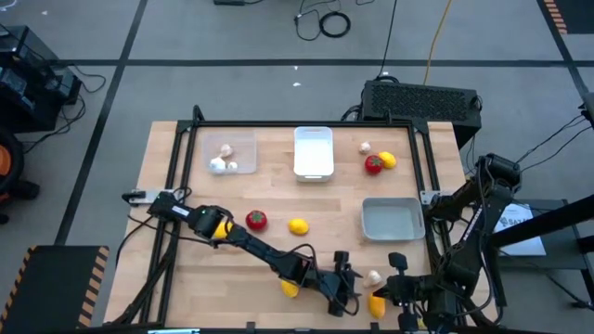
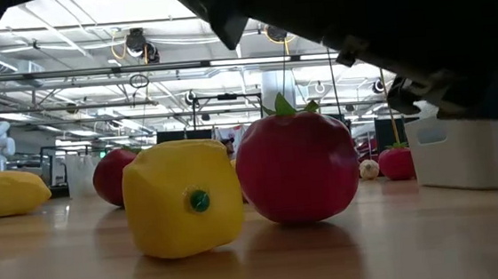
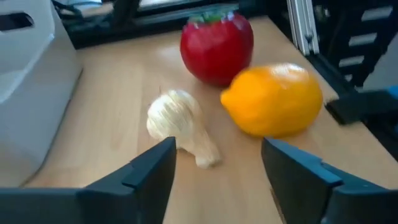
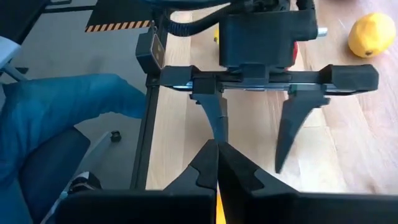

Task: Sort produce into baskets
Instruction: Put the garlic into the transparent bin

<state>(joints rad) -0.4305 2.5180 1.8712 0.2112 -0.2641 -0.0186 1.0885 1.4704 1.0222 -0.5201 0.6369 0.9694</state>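
Observation:
My left gripper point(image 1: 355, 286) is open, low over the table near the front edge. It also shows in the right wrist view point(image 4: 255, 134). Just ahead of its fingers point(image 3: 217, 180) lie a whitish garlic bulb point(image 3: 177, 121), an orange-yellow lemon-like fruit point(image 3: 273, 99) and a red tomato point(image 3: 216, 45), all resting on the wood. The bulb point(image 1: 373, 276) and the fruit point(image 1: 376, 303) also show from above. My right gripper point(image 4: 217, 165) is shut, facing the left gripper from the right point(image 1: 394, 289). The clear basket point(image 1: 227, 153) holds garlic bulbs. The white basket point(image 1: 314, 151) and the grey basket point(image 1: 392, 220) stand apart.
A tomato point(image 1: 255, 220) and a lemon point(image 1: 297, 225) lie mid-table, and a yellow piece point(image 1: 290, 289) lies under my left arm. A tomato point(image 1: 373, 165), a yellow fruit point(image 1: 387, 160) and a garlic bulb point(image 1: 365, 147) lie far right. A person's leg point(image 4: 62, 118) is beyond the near edge.

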